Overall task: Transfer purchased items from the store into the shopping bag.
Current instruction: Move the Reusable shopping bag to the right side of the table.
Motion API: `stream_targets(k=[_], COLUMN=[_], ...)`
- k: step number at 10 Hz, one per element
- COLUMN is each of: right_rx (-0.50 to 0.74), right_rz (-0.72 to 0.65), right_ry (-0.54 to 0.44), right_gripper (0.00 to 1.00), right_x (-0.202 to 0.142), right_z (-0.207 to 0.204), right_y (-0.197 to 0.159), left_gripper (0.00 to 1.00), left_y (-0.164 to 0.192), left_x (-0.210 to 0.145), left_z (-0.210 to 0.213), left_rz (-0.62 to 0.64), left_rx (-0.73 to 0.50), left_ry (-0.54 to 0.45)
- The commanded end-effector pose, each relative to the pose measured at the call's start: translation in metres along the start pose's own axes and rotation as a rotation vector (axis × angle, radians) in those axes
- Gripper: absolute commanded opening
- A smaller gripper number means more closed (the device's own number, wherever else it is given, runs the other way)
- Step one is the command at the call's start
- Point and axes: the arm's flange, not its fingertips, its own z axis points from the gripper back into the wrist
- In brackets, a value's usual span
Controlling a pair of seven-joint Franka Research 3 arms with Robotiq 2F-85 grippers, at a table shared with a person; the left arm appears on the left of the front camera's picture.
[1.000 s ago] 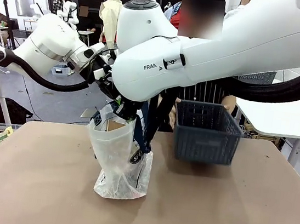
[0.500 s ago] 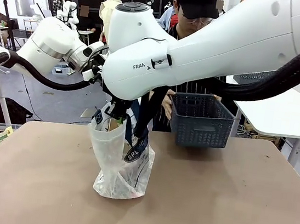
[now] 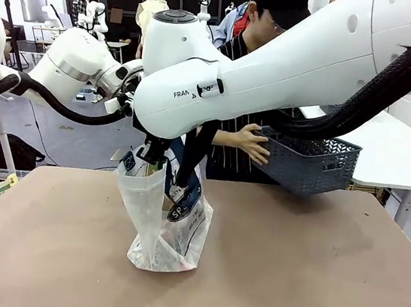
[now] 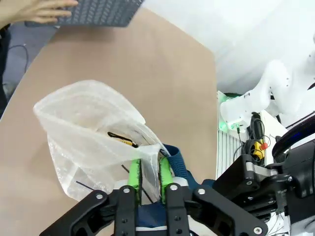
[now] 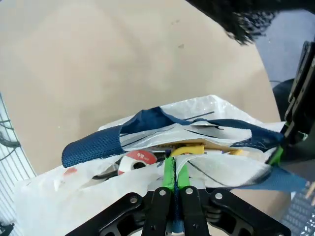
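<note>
Front view: the clear, crinkly plastic shopping bag with navy blue strap handles (image 3: 162, 223) stood upright on the brown bench (image 3: 309, 288), its mouth held up from two sides by the robot's arms.
Left gripper (image 4: 149, 169): green-padded fingers (image 4: 134, 172) pressed together on the near rim of the bag's plastic, a navy handle just beside them; the mouth opened away from the fingers, toward the far side of the bench.
Right gripper (image 5: 173, 178): fingers pinched shut on the opposite rim, beside a navy strap; the bag's mouth ran long and narrow across this view.
Contents: small red, yellow and black purchased items (image 5: 162, 155) lay inside the bag, just beyond the right fingers; details too small to tell.
Basket: the dark grey lattice plastic basket (image 3: 314, 164) was held tilted, off the bench, by the person's hand (image 3: 248, 142) at the far side, above and to the robot's right of the bag.
Key relation: the basket's lowered edge faced the bag, but sat well apart from its mouth, with the right arm's bulk between them.
Judgement: no further pour was likely, as the basket was empty and being taken away.
Risk: a slack rim could fold the mouth closed.
</note>
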Motion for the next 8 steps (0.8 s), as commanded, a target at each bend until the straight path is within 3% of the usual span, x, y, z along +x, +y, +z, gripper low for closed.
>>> stream_targets(k=[1, 2, 8], right_rx=[-0.013, -0.012, -0.004], right_rz=[0.029, 0.031, 0.036], right_ry=[-0.03, -0.031, -0.03], right_gripper=[0.0, 0.0, 0.0], right_x=[0.007, 0.009, 0.015], right_z=[-0.002, -0.003, -0.007], right_y=[-0.002, -0.003, 0.0], left_gripper=[0.69, 0.76, 0.76], left_y=[0.007, 0.01, 0.019], left_x=[0.004, 0.004, 0.004], left_z=[0.006, 0.005, 0.005], left_rz=[-0.043, -0.057, -0.096], left_rx=[-0.065, -0.086, -0.189], left_ry=[-0.056, -0.063, -0.211])
